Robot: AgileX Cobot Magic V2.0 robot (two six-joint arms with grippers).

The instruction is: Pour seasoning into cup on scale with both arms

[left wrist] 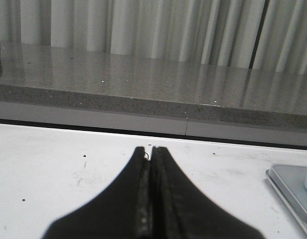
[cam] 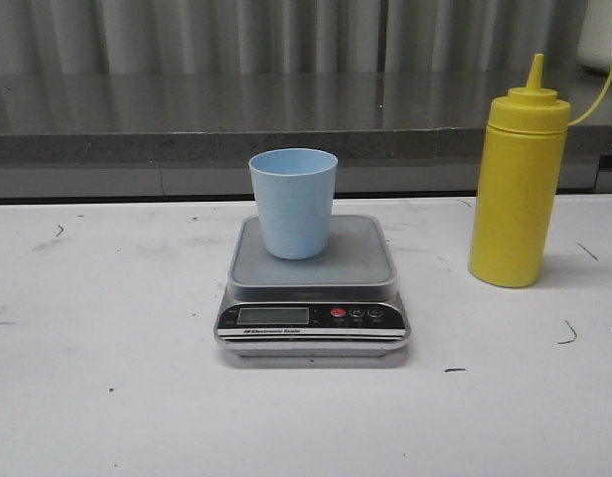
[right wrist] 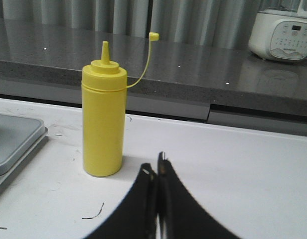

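In the front view, the scale sat at the centre of the frame on the white worktop, its black front panel, display and red button facing the camera. The pale blue cup stood upright on the grey platform, toward the platform's rear and slightly left of its middle. The seasoning bottle stood upright on the worktop at the right of the frame, well apart from the scale, with its nozzle uncovered and the thin tethered cap arcing off toward the upper right corner. A grey stone ledge ran across the upper part of the frame behind the worktop. No arm showed in that view. In the left wrist view, the left end effector had its fingers pressed together with nothing between them, well above bare worktop, and a corner of the scale appeared at the lower right edge. In the right wrist view, the right end effector was likewise pressed together and empty, with the seasoning bottle standing near it at left of centre, not touching. A white appliance sat on the ledge at the upper right.
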